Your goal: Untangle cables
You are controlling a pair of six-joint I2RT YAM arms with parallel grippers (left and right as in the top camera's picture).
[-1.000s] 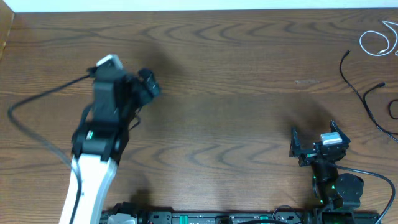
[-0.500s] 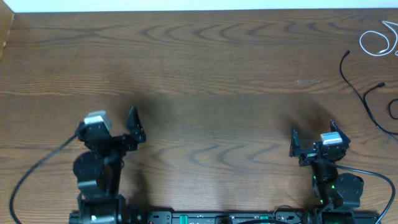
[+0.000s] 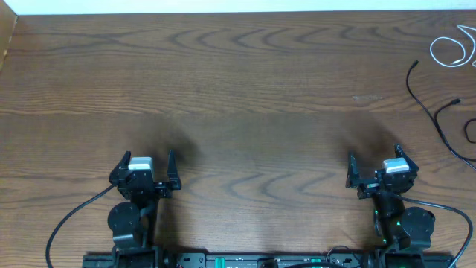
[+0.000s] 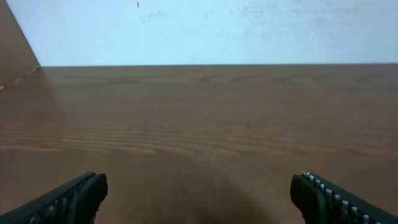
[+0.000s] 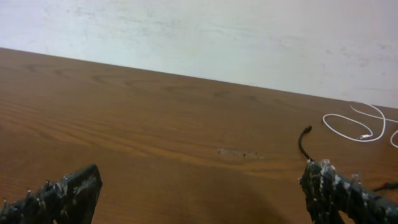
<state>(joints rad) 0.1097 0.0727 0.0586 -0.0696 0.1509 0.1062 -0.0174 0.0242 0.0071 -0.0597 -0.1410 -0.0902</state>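
Note:
A thin black cable point(image 3: 430, 110) lies at the table's far right, running off the right edge. A white cable point(image 3: 452, 50) lies looped beyond it at the back right corner; the two lie apart. In the right wrist view the white cable point(image 5: 359, 123) and the black cable's end point(image 5: 303, 140) show at the right. My left gripper point(image 3: 146, 162) is open and empty at the front left. My right gripper point(image 3: 373, 160) is open and empty at the front right, well short of the cables. No cable shows in the left wrist view, only its open jaws point(image 4: 199, 194).
The brown wooden table point(image 3: 245, 97) fills the overhead view. A white wall point(image 4: 205, 31) stands behind its back edge. The arms' own thick black wires trail at the front edge.
My left arm has pulled back from the middle left of the table to the front left edge. The right arm and the cables have not moved.

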